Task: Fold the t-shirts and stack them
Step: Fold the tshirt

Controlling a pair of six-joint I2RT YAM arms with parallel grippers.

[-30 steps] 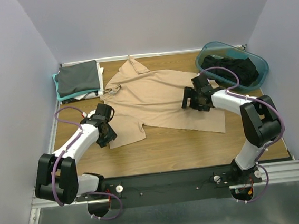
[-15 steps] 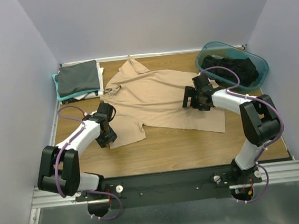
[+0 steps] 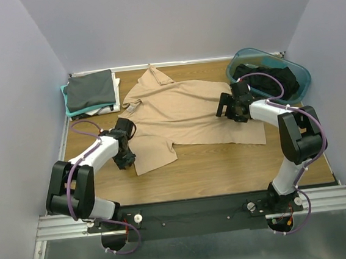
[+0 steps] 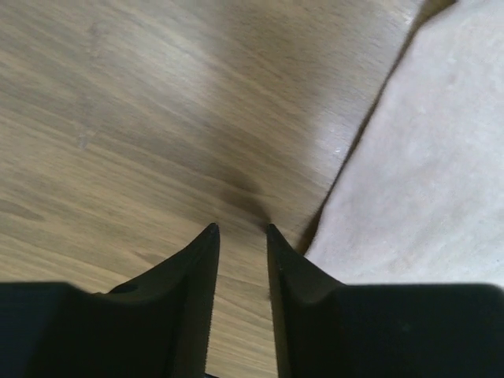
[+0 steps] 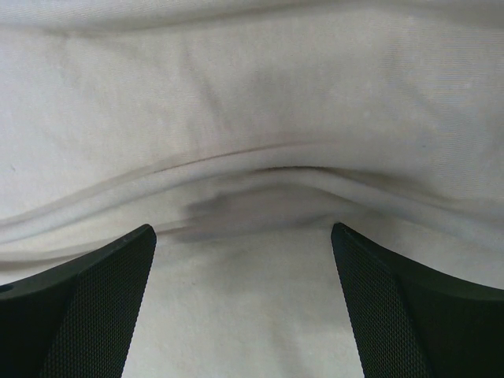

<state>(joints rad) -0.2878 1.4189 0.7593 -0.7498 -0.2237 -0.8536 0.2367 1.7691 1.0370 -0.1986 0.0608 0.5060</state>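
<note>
Left pincer [image 4: 241, 228] narrowed beside the one tan t-shirt [image 3: 184, 113]; right pincer [image 5: 242, 230] shifted, gaping wide over it.

I read no text, label, brand, number or sign in any of the three views. One small pale patch [image 3: 130, 107] sits on the tan t-shirt [image 3: 187, 113], at the shirt's left edge. It is too small for me to tell whether it carries print.
</note>
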